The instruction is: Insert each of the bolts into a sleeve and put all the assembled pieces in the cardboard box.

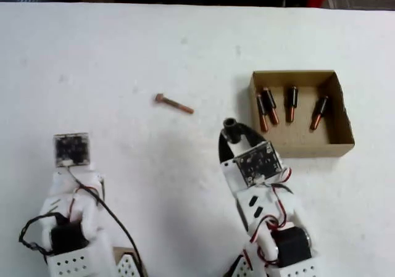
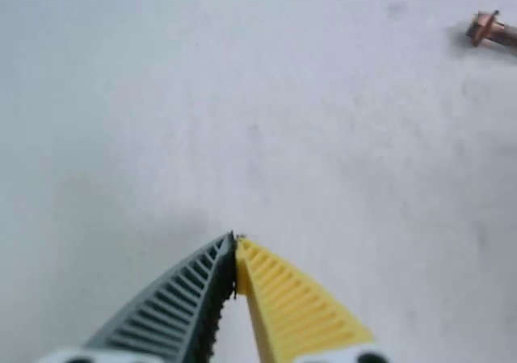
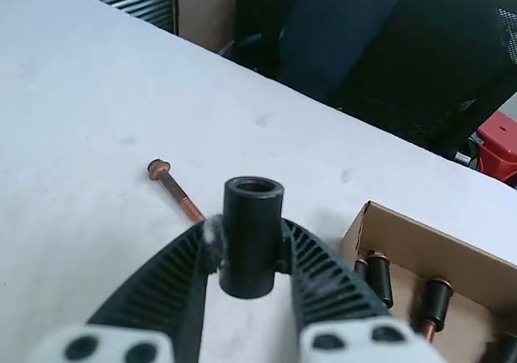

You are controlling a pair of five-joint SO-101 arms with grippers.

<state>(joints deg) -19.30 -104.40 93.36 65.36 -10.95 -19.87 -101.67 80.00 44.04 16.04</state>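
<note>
High view: a loose bolt (image 1: 174, 104) lies on the white tabletop (image 1: 123, 42), left of the cardboard box (image 1: 294, 75), which holds four assembled pieces (image 1: 290, 103).

Left wrist view: the left claw (image 2: 235, 254) is pressed together over the tabletop.

Right wrist view: the right claw (image 3: 246, 242) is clamped on an upright black sleeve (image 3: 252, 217) near the box.

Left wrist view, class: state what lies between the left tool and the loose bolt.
Nothing: bare table stretches from the left tool to the bolt, in the left wrist view.
</note>
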